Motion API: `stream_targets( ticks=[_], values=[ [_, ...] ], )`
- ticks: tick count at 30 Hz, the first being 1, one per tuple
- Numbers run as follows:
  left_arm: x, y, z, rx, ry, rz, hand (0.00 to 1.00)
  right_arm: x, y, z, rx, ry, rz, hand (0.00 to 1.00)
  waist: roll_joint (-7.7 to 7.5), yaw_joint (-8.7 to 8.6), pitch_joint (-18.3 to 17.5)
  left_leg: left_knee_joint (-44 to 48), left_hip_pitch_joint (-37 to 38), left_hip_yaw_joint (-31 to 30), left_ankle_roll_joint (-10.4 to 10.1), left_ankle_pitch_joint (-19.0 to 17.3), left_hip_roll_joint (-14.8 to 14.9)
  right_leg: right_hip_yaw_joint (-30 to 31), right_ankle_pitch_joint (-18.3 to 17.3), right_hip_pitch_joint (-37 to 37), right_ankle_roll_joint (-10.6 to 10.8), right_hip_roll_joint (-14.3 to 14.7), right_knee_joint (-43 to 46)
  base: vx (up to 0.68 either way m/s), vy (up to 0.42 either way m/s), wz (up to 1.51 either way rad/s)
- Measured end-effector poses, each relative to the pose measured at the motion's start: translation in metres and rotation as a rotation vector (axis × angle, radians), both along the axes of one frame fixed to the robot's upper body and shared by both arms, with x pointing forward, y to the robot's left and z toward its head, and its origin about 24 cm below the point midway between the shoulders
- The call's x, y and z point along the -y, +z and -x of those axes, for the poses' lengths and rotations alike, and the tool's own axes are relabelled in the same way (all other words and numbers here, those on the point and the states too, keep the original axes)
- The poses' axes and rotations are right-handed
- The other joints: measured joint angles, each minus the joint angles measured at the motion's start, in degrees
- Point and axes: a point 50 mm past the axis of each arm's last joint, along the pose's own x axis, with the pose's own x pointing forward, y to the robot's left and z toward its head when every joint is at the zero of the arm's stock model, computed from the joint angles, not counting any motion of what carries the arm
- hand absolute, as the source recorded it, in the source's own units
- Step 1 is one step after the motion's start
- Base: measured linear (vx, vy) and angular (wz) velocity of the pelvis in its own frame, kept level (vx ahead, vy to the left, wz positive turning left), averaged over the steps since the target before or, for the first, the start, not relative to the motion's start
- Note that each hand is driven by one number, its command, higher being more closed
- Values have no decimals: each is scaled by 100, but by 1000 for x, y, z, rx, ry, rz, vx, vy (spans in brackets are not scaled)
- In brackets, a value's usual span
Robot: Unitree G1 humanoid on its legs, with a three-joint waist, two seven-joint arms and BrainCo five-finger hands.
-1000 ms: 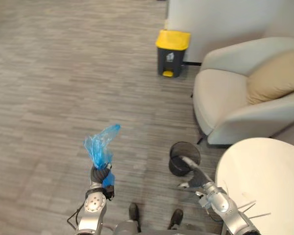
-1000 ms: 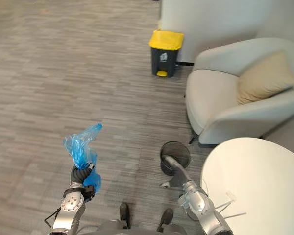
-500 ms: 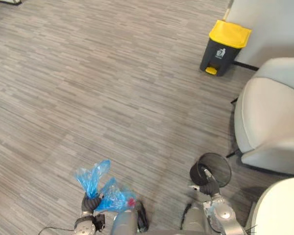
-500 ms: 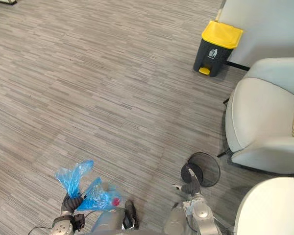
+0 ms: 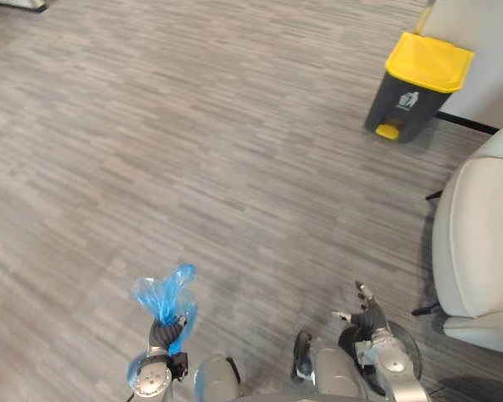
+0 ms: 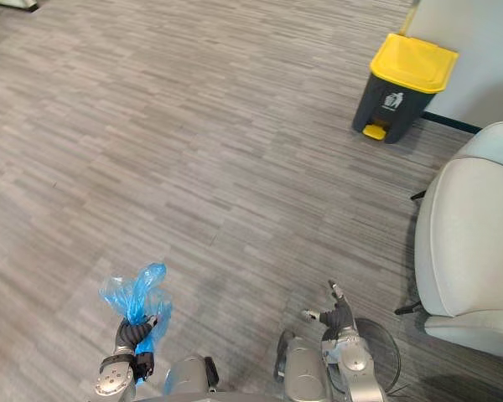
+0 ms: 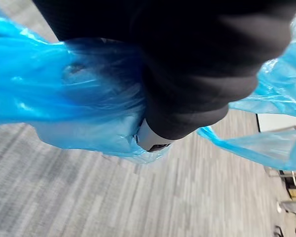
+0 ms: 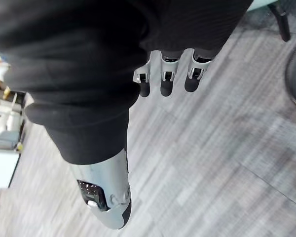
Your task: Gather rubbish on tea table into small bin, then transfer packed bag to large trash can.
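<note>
View is drawing nearer to the can [image 5: 422, 84]; left hand [image 5: 162, 335] is clenching the bag [image 5: 163, 293] at its neck, probably light, soft, slippery; right hand [image 5: 369, 318] is hanging relaxed

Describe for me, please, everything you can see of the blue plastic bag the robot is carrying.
The thin, translucent blue plastic bag is crumpled and bunched at its neck, where the left hand grips it with curled fingers. Its loose top flares upward above the hand, and more blue film hangs below it. It is held clear of the grey floor, touching nothing but the hand. Its contents cannot be made out.
</note>
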Motion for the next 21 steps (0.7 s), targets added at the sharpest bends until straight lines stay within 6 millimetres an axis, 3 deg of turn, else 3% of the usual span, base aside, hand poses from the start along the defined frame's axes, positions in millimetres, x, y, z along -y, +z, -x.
stream_targets(
  ticks=[2,3,4,5,6,7,8,10,11,12,14,15,17,18,19,20,21],
  values=[
    [1,4,-7,24,-9,0,100,3,2,-2,12,-23,0,0,-98,157,40,-1186,-598,-450,-155,131,-461,204,-92,299,170,-103,-283,536,131,-81],
    [1,4,-7,25,-10,2,100,8,2,-1,10,-39,2,0,-91,181,30,-2209,-643,-750,-414,462,-630,259,-200,391,356,-141,-286,687,270,-95],
    [2,1,1,6,-4,8,100,11,-1,1,-3,-42,9,0,134,259,-49,-3532,-533,-1143,-459,1560,-574,484,-434,538,614,52,-255,600,269,-105],
    [2,-2,4,-10,1,10,100,9,-4,1,-17,-45,1,0,118,325,-63,-3336,-494,-1129,-192,2067,-540,677,-627,608,714,14,-177,580,274,-103],
    [-2,0,0,-8,11,-1,100,0,-8,1,-35,-42,-28,0,-132,305,-127,-2955,-541,-916,-170,1540,-639,863,-668,515,717,-229,83,559,227,-83],
    [-4,3,-2,9,20,-5,100,-3,-9,1,-33,-41,-36,0,-235,310,-183,-2633,-508,-700,-122,1112,-665,1098,-667,325,786,-388,579,537,211,-65],
    [-3,3,-2,11,19,-4,100,-3,-9,1,-33,-40,-35,0,-253,307,-195,-2507,-433,-598,-88,907,-674,1193,-644,229,856,-464,922,539,214,-78],
    [-1,1,3,-3,6,-1,100,-4,-9,1,-36,-30,-28,0,-261,288,-194,-2547,325,-136,56,453,-702,1211,-318,-384,1849,-799,2773,564,213,-92],
    [-1,1,3,-5,5,-2,100,-5,-9,1,-38,-24,-22,0,-250,258,-193,-2635,567,-76,72,373,-707,1048,-346,-556,1786,-876,3186,596,155,-85],
    [-2,2,4,-1,-2,-11,100,-8,-10,1,-41,-6,-12,0,-239,142,-228,-3038,1144,145,62,320,-703,431,-479,-962,1237,-1005,3736,390,58,-64],
    [-3,5,2,12,-12,-18,100,-11,-9,-1,-37,10,-11,0,-179,117,-253,-3483,1620,376,10,323,-674,-125,-632,-1473,756,-1037,3727,515,14,-65],
    [-4,8,0,27,-15,-24,100,-12,-8,-4,-31,16,-10,0,-149,105,-249,-3708,1910,497,-28,336,-613,-509,-705,-1864,587,-1026,3461,554,-66,-61],
    [-4,10,-6,39,-21,-29,100,-11,-7,-4,-32,18,-4,0,-23,-9,-180,-3789,2258,599,-93,375,-441,-919,-562,-2442,506,-925,2543,490,-95,-35],
    [-4,10,-9,44,-24,-28,100,-9,-7,-4,-35,21,5,0,34,-38,-147,-3829,2381,600,-119,389,-362,-965,-396,-2518,499,-844,2132,549,-139,-4],
    [-3,11,-14,50,-27,-28,100,-8,-8,-3,-44,25,21,0,96,-110,-111,-3947,2654,593,-223,439,-245,-1129,117,-2638,462,-631,1242,586,-156,5],
    [-7,10,-14,41,-29,-42,100,-7,-9,0,-52,27,30,0,-16,-161,-175,-3999,2936,565,-523,426,-229,-1118,857,-2638,378,-477,369,641,-191,8],
    [-10,11,-13,39,-31,-51,100,-7,-10,4,-59,27,33,0,-12,-161,-181,-3952,3036,551,-706,349,-250,-1078,1224,-2640,282,-416,123,729,-249,25]
  ],
)
